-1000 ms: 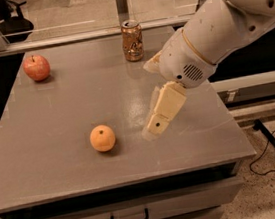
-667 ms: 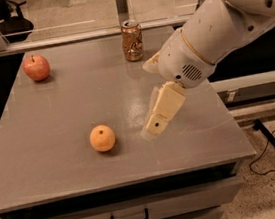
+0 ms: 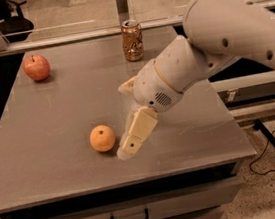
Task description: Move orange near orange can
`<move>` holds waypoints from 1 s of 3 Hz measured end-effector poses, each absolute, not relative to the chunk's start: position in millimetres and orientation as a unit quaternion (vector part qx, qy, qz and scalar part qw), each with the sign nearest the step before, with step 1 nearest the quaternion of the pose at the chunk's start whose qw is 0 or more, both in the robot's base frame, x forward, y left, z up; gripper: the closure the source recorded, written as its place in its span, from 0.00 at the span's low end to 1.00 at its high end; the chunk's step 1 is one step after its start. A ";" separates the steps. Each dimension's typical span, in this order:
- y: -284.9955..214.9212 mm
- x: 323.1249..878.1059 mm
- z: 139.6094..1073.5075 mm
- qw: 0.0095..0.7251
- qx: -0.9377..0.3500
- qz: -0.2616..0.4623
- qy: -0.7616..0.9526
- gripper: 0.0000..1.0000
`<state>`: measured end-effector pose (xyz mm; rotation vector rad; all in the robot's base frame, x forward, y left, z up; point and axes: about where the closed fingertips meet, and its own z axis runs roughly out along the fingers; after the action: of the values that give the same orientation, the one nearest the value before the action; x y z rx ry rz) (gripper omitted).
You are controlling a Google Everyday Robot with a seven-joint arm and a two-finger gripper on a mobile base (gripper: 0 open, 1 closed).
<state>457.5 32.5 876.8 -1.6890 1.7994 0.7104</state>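
Observation:
The orange [image 3: 102, 138] lies on the grey table [image 3: 53, 117], front centre-left. The orange can [image 3: 132, 40] stands upright at the table's far edge, well behind the orange. My gripper [image 3: 124, 121] hangs just right of the orange, low over the table. One cream finger [image 3: 135, 132] slants down-left, and its tip is almost at the orange's right side. The other finger [image 3: 127, 86] shows further back, apart from the first. The gripper is open and holds nothing.
A reddish apple [image 3: 36, 67] sits at the table's far left. My bulky white arm [image 3: 220, 45] reaches in from the right over the table's right half. A drawer with a handle [image 3: 129, 218] is below the front edge. A cable lies on the floor at right.
My gripper has moved left across the table toward the orange, closing most of the gap. The orange, can and apple have not moved.

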 end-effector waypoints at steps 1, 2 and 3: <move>46.8 453.6 852.9 0.285 -0.630 0.289 0.662 0.00; 64.8 451.2 835.9 0.292 -0.626 0.316 0.650 0.00; 76.9 450.9 826.7 0.299 -0.621 0.334 0.643 0.17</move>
<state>450.9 76.9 826.7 -1.6485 1.7081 0.8863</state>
